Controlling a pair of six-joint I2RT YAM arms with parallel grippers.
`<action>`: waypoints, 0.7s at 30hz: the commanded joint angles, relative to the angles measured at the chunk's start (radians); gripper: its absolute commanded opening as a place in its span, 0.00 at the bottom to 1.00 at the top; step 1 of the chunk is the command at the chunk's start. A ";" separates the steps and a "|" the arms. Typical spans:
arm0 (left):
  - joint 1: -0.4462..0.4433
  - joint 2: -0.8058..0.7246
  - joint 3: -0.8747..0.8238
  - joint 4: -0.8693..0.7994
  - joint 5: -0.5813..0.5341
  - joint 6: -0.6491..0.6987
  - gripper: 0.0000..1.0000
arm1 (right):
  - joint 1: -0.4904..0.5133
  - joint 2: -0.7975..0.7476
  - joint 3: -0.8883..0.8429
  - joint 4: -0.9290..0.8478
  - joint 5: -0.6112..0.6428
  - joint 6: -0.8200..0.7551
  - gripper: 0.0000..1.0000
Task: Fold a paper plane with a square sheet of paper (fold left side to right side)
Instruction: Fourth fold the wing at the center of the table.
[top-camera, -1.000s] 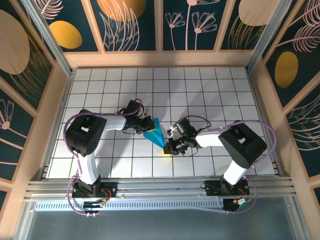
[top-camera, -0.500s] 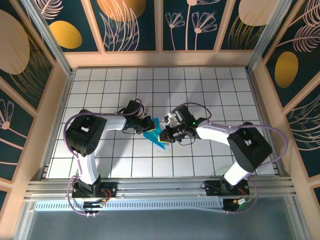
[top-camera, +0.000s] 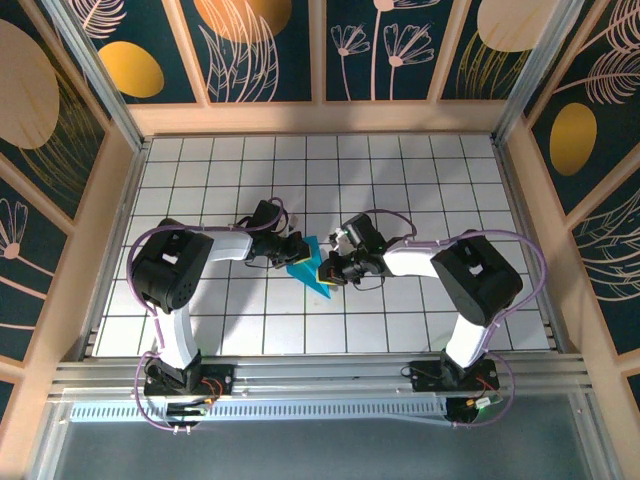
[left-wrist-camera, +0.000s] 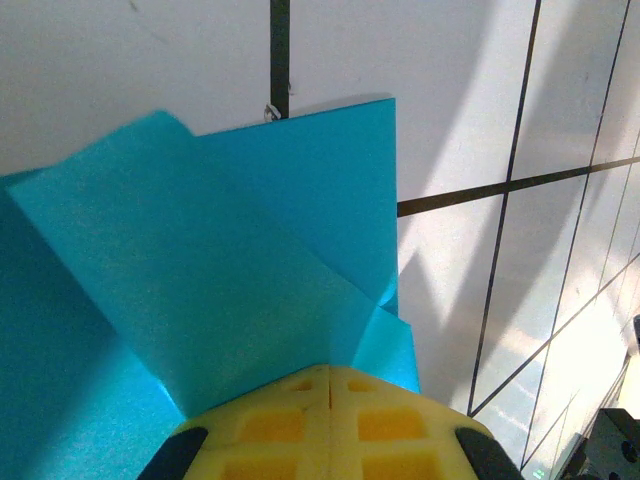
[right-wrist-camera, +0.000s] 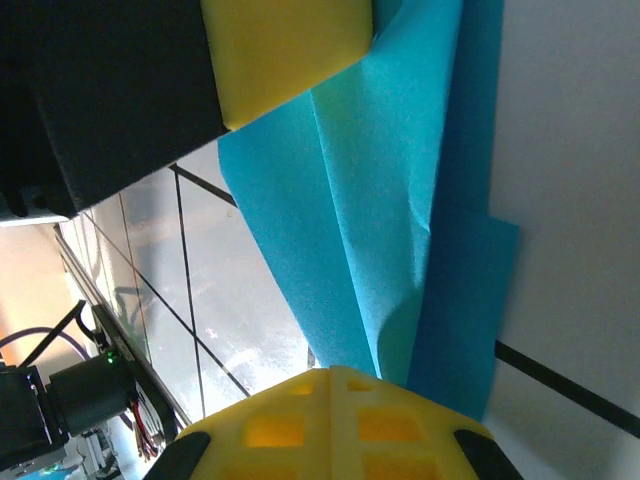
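Sheet: square sheet of paper (top-camera: 311, 268), part-folded w/ one flap raised, lies mid-table (top-camera: 400, 180) btwn both tools. Left end effector (top-camera: 295, 251): jaws closed, tip on the sheet's left side. Right end effector (top-camera: 329, 270): jaws closed, tip at the right side; pinch vs press, can't tell. Advice: hold your left tip as anchor, align edges first, then run your right tip flat along the crease. Thin paper will prob skid or buckle if you push fast. Vs 1 s ago: right arm has shifted slightly further in at the sheet; left arm & sheet approx unchanged
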 joint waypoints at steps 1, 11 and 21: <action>0.000 0.042 -0.036 -0.130 -0.106 0.013 0.00 | -0.010 0.009 -0.021 0.058 -0.024 0.020 0.00; 0.000 0.041 -0.036 -0.131 -0.109 0.014 0.00 | -0.016 0.045 -0.001 0.000 -0.010 -0.021 0.00; 0.000 0.043 -0.035 -0.134 -0.109 0.013 0.00 | -0.008 0.067 -0.008 -0.021 0.004 -0.030 0.00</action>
